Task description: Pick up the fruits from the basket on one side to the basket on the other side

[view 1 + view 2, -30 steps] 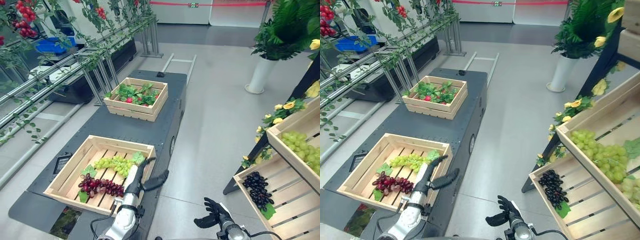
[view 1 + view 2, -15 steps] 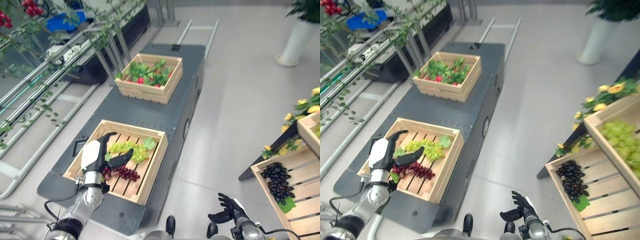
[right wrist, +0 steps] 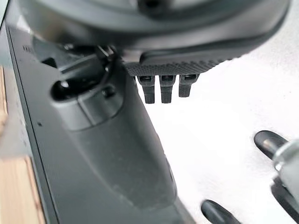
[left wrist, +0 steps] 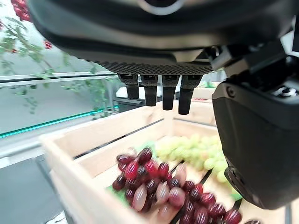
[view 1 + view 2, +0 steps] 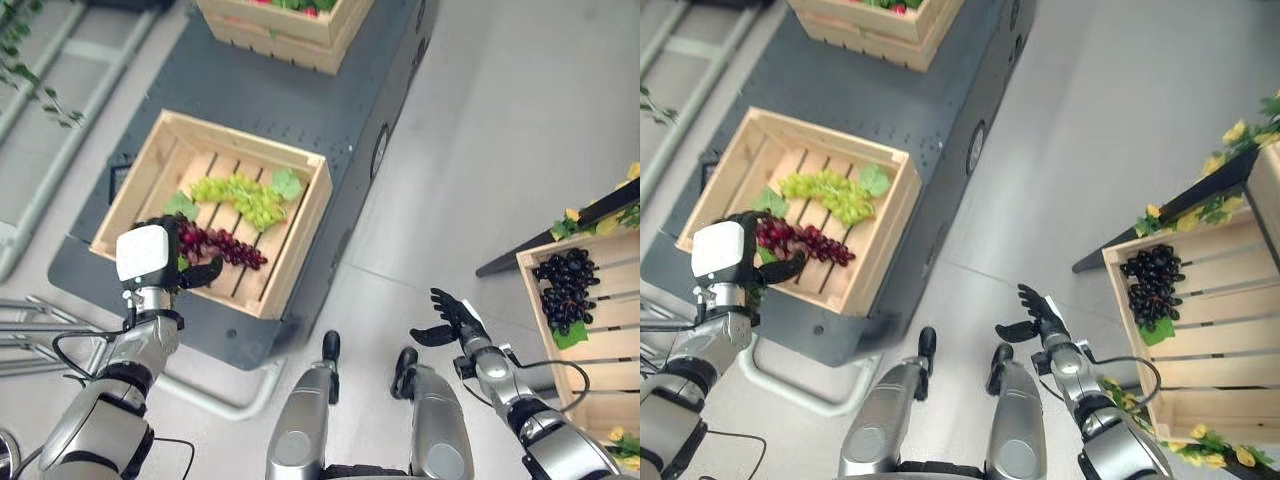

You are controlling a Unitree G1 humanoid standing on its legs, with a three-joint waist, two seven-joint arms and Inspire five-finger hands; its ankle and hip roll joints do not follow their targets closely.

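The left hand's fingers (image 4: 162, 95) are being held straight and spread over the red grapes (image 5: 222, 246), with the thumb (image 5: 202, 273) set apart on the near side; nothing is being gripped, and whether the grapes are being touched cannot be told. The left hand (image 5: 148, 256) is hiding the bunch's left end. The red grapes are lying in the near wooden crate (image 5: 300, 235) on the dark cart (image 5: 260, 100), just beside green grapes (image 5: 240, 194). A far crate (image 5: 285, 28) is being cut off by the frame. The right hand (image 5: 455, 317) is being held relaxed and empty over the floor (image 5: 470, 150). Black grapes (image 5: 566, 285) are lying in a right-side crate (image 5: 610, 345), partly cut off.
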